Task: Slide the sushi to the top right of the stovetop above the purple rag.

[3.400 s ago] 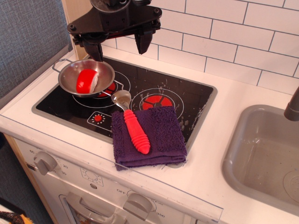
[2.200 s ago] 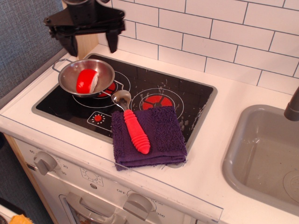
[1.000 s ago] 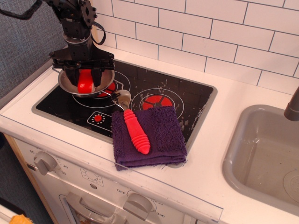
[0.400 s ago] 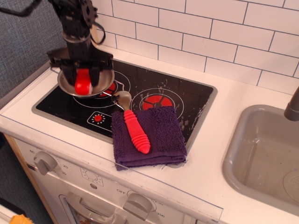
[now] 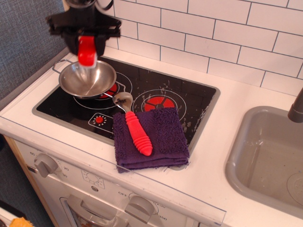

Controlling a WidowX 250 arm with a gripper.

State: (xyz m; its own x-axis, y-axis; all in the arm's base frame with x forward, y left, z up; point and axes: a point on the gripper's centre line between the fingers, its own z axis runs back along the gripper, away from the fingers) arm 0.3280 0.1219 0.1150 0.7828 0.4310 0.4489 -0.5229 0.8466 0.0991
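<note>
Gripping the sushi (image 5: 87,50), jaws seemingly closed.

Toy kitchen, play-set scale. Evidence: black glass cooktop with grey rim (image 5: 199,101) and red spiral burner marks, set in a white counter (image 5: 236,109). Grey moulded sink basin (image 5: 265,156) at right, dark faucet (image 5: 297,109) at the frame edge. White subway-tile backsplash (image 5: 213,33) behind. Below the counter, a white oven front with grey plastic knobs (image 5: 45,164) and printed dial markings. Kitchenware on the hob: small steel pan with loop handle (image 5: 87,79), metal spoon with ribbed red handle (image 5: 135,127), folded dark purple terry cloth (image 5: 163,137).
</note>
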